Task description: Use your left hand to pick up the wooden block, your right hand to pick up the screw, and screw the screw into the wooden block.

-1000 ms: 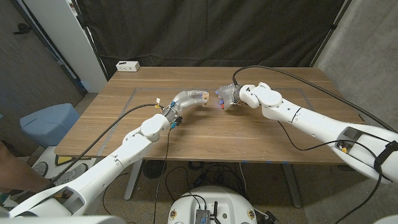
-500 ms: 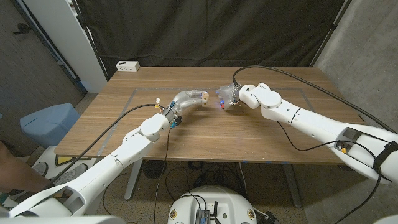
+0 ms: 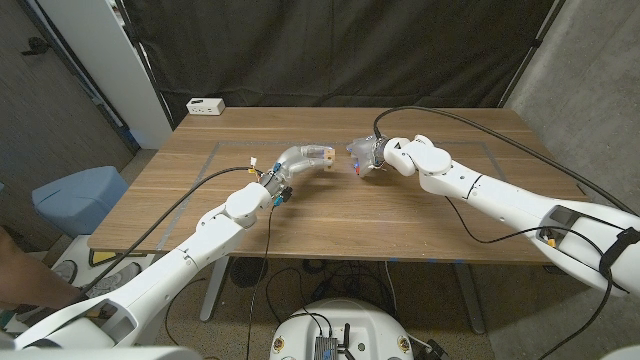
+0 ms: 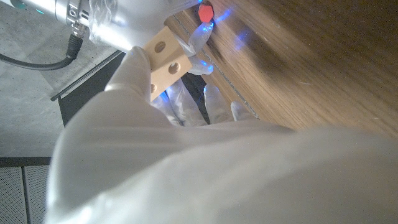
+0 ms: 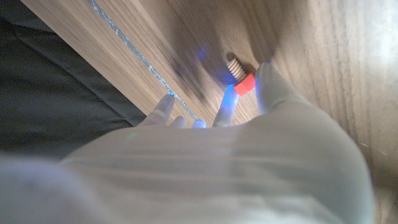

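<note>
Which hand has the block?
The left hand grips the block, a pale piece with three holes facing out. The right hand pinches the red-headed screw instead.

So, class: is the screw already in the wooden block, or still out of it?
Out. The right hand pinches the screw, threaded tip bare; the wooden block in the left hand shows empty holes.

No readable text, label, brand, number or sign anywhere. Too small and blurred to make out any marking on the white box (image 3: 206, 106) at the far corner of the worktop (image 3: 330, 210).
</note>
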Controlling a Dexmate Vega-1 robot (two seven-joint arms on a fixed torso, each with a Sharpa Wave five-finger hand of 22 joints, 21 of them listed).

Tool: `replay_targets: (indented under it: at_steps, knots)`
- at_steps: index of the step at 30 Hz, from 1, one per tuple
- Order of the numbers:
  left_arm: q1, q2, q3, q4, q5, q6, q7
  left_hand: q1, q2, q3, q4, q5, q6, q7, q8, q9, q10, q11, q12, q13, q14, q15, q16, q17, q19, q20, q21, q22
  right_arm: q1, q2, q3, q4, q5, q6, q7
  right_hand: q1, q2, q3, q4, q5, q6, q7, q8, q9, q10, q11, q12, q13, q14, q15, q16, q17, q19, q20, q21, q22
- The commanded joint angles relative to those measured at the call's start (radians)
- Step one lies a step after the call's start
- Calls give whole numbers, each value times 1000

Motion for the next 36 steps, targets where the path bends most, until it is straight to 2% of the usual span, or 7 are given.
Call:
replay_targets:
  at_steps: [1,21,24,36]
  knots:
    - [1,0,-1,2,-2,-1,0,-8,18,1,5,7,43,-7,5,6,12,3,17,82,-1,-118,6,2,-5,-3,4,4,-4,-3,-2,4,-3,3,-16,19,2,9,0,3,17,-4,14,8,12,-4,5,2,13,-4,9,2,9,-1,3,4]
    - [3,-1,1,-5,1,4,5,-12,23,-2,7,8,43,-7,4,7,12,3,13,83,-2,-118,6,2,-6,-2,4,4,-4,-1,-2,23,2,24,-60,30,7,20,1,3,58,-8,59,32,51,-19,11,2,35,-19,13,3,27,-16,6,4]
    - [3,-2,1,-5,1,4,5,-12,23,-3,7,8,44,-7,4,7,12,3,12,82,-3,-118,6,2,-7,-2,4,4,-5,-1,-2,23,2,24,-63,31,7,21,2,3,62,-9,67,36,59,-26,13,2,42,-21,14,3,33,-23,8,4]
    - [1,-3,3,-6,4,4,6,-16,25,-5,8,8,45,-7,4,7,13,3,11,83,-2,-117,6,2,-8,-3,4,4,-10,-6,4,17,4,29,-83,32,7,25,3,3,77,-8,90,50,73,-27,12,2,58,-33,16,4,47,-47,9,4]
